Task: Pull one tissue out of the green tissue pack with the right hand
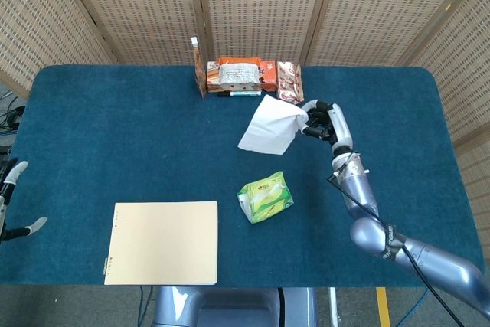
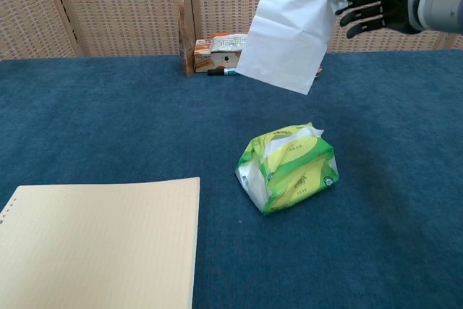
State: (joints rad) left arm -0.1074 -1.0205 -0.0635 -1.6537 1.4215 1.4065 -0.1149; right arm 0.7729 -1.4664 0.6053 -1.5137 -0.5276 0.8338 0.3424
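The right hand (image 2: 376, 9) pinches one corner of a white tissue (image 2: 288, 35), which hangs free in the air above and behind the green tissue pack (image 2: 288, 168). The pack lies on the blue table (image 2: 108, 121), right of a tan notebook (image 2: 101, 240). The left hand (image 1: 9, 203), at the table's edge far left of the pack, holds nothing, fingers apart.

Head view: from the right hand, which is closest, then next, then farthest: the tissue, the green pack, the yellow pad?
1. Tissue: held by the right hand, hanging at its left.
2. Green pack: on the table, nearer the camera.
3. Yellow pad: farthest, front left.
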